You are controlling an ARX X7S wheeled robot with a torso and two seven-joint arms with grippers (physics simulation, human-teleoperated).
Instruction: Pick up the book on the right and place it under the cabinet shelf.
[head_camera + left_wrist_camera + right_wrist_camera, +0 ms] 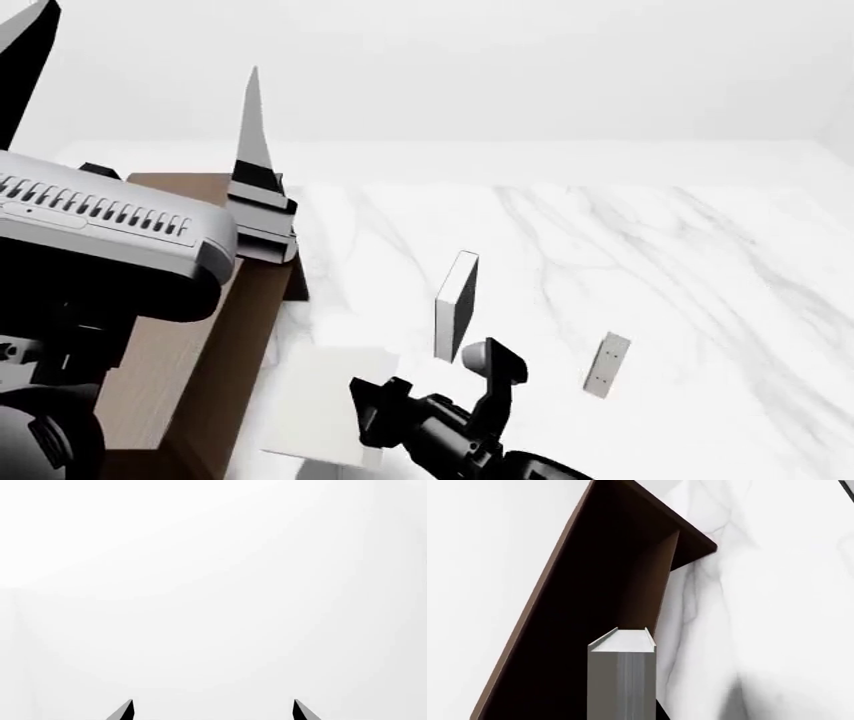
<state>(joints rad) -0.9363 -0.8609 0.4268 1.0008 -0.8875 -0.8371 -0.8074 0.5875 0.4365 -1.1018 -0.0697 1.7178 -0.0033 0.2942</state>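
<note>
book (620,680): pale grey, pinched edge-on by right gripper (400,395), held at cabinet shelf (594,590) opening
left gripper (213,710): fingers spread, nothing held
table (667,260): white marble

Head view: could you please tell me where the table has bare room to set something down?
The table is bare right of and beyond the black book and the dotted book, and between those two. It is crowded by the cabinet, where the right gripper holds the grey book.
</note>
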